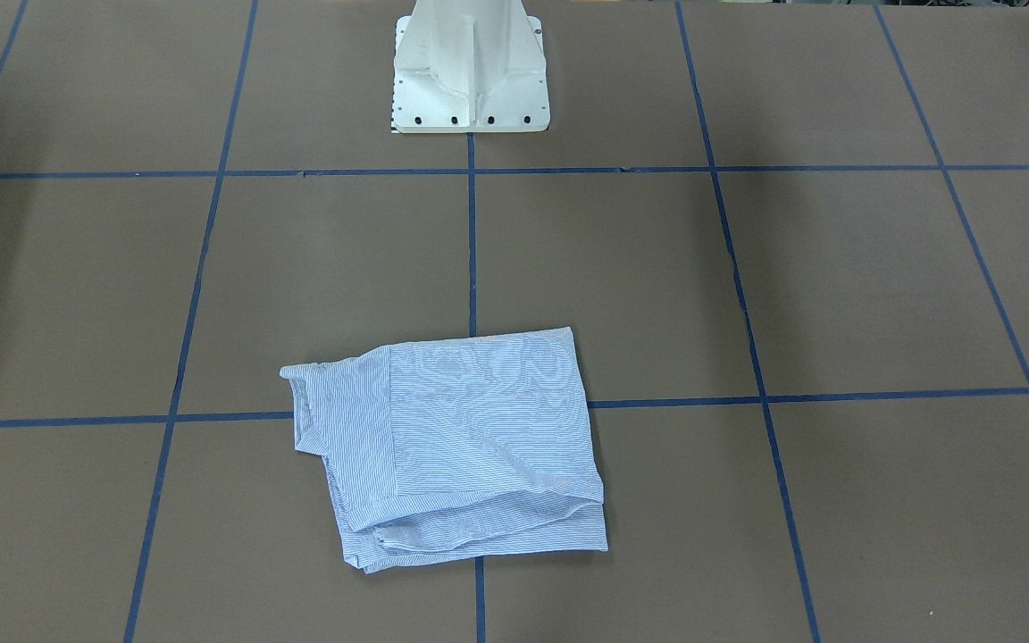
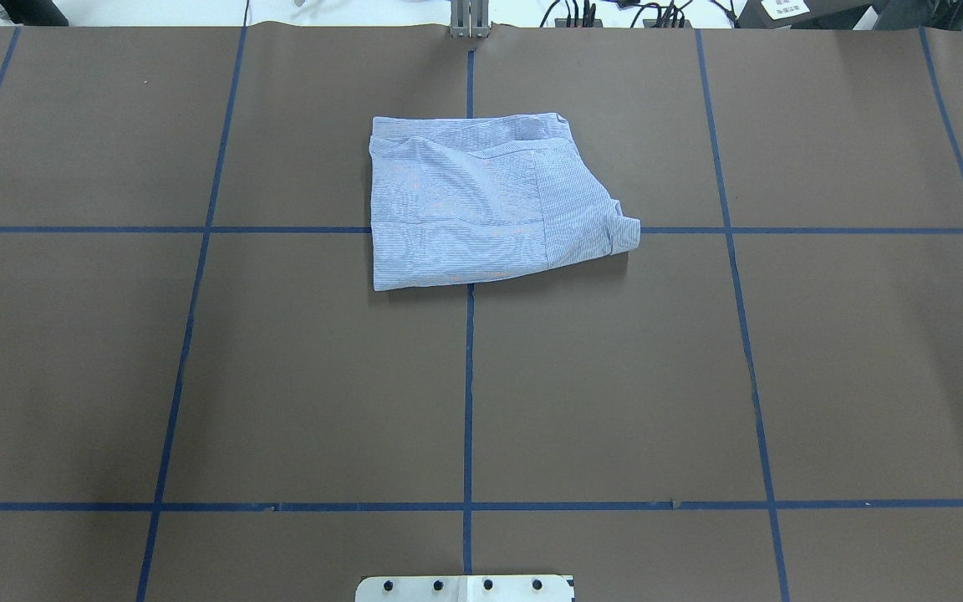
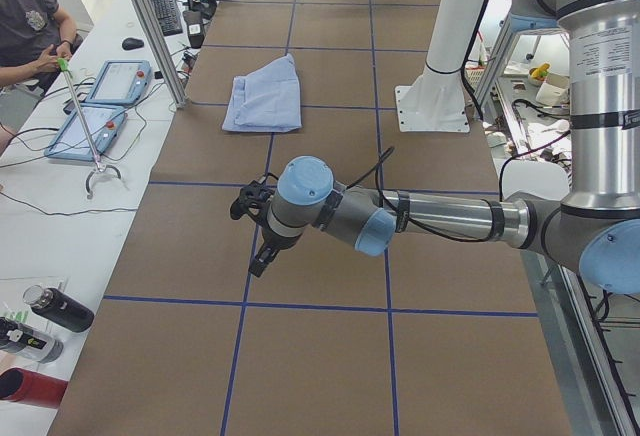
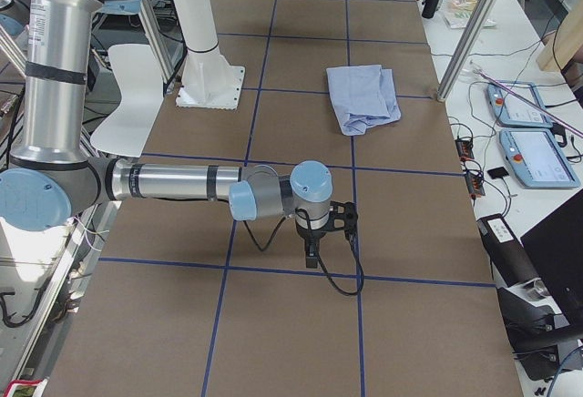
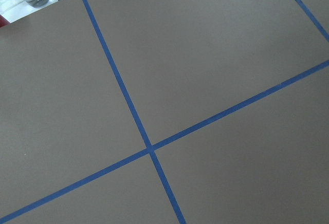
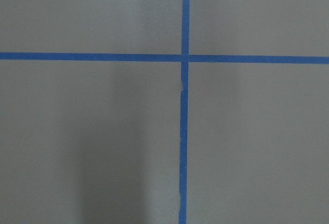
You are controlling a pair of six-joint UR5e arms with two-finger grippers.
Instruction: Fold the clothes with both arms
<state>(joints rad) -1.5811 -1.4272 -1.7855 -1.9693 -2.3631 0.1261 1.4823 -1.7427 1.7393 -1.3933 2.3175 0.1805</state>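
Left gripper (image 3: 257, 261) and right gripper (image 4: 311, 253): each hangs over bare table (image 2: 281, 376). Only the side views show them, so jaw opening can't be told. Shirt (image 2: 481, 209) lies folded over a blue tape (image 2: 469, 376) crossing, well apart from both grippers. White label (image 2: 785, 8) past the far edge is unreadable.

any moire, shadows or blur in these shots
Front-facing view: the stripes of the shirt break into wavy moiré bands. Overhead view: a soft shadow runs along its robot-side edge. Right wrist view: soft focus, with a dim vertical shadow band on the table. Left wrist view: sharper, very bright at the top-left corner.
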